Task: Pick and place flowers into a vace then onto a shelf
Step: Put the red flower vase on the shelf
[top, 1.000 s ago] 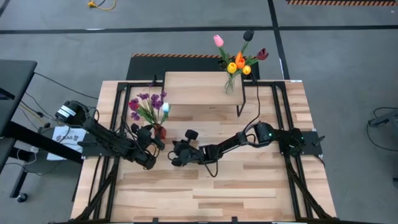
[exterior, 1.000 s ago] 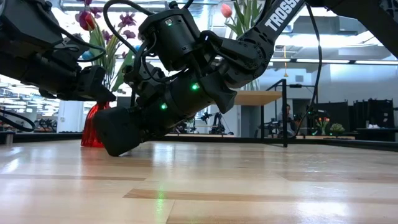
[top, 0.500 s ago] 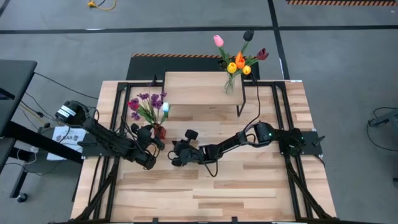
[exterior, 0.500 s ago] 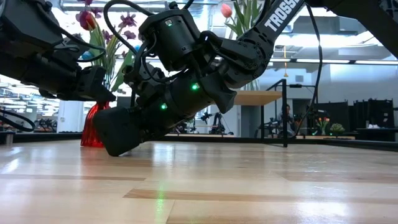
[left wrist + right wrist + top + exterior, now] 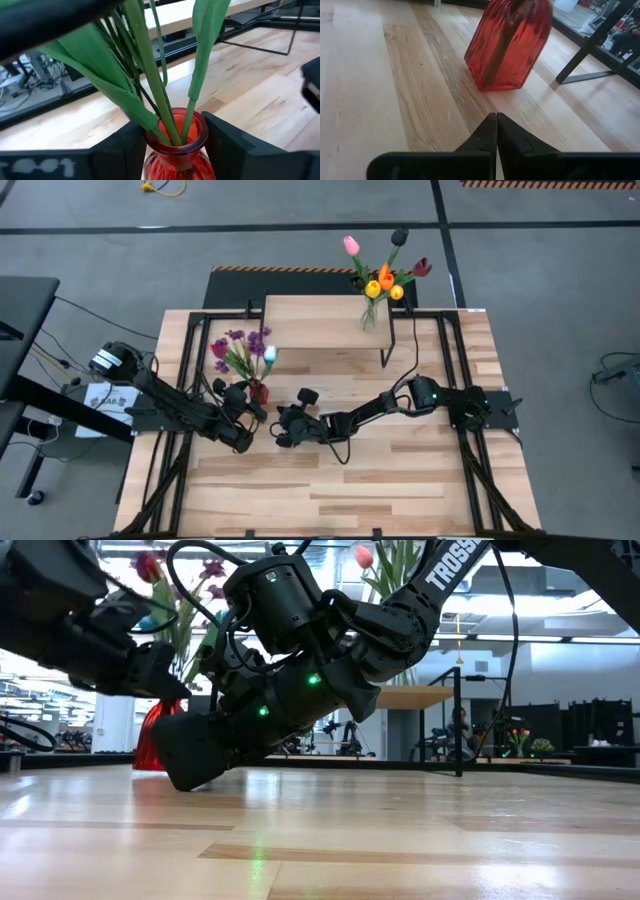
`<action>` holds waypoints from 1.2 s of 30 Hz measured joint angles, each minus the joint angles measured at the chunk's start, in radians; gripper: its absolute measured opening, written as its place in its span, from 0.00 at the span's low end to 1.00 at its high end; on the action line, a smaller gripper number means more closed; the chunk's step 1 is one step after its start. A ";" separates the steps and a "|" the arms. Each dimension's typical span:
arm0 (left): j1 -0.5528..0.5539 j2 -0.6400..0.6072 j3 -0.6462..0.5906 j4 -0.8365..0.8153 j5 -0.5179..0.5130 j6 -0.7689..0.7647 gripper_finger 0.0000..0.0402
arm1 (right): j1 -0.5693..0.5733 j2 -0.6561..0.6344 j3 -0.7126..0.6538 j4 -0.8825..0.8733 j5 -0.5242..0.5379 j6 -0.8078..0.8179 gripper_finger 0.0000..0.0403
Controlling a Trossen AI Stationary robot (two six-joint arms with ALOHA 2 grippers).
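Both left end effector fingers flank the red vase neck.

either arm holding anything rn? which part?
The left gripper has its fingers on either side of the red vase's neck, just under the rim; firm contact can't be confirmed. The right gripper is shut and empty.

One camera looks straight down on the whole table. One sits at tabletop height, facing the room. Each wrist camera looks closely at the red vase, which the top and low views share too.
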 joint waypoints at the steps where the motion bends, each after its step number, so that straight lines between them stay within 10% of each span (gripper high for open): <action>1: -0.002 0.000 0.009 0.000 -0.001 0.019 0.39 | 0.000 0.000 0.000 0.000 0.000 0.000 0.00; 12: -0.018 -0.062 0.071 -0.045 -0.010 0.100 0.40 | 0.006 0.000 0.002 -0.035 0.004 0.006 0.00; 22: -0.020 -0.270 0.070 -0.081 -0.036 0.213 0.38 | 0.023 -0.128 -0.002 -0.466 -0.038 -0.010 0.00; 36: -0.012 -0.427 0.070 0.535 0.099 0.903 0.39 | 0.067 -0.224 -0.003 -0.763 -0.234 0.092 0.00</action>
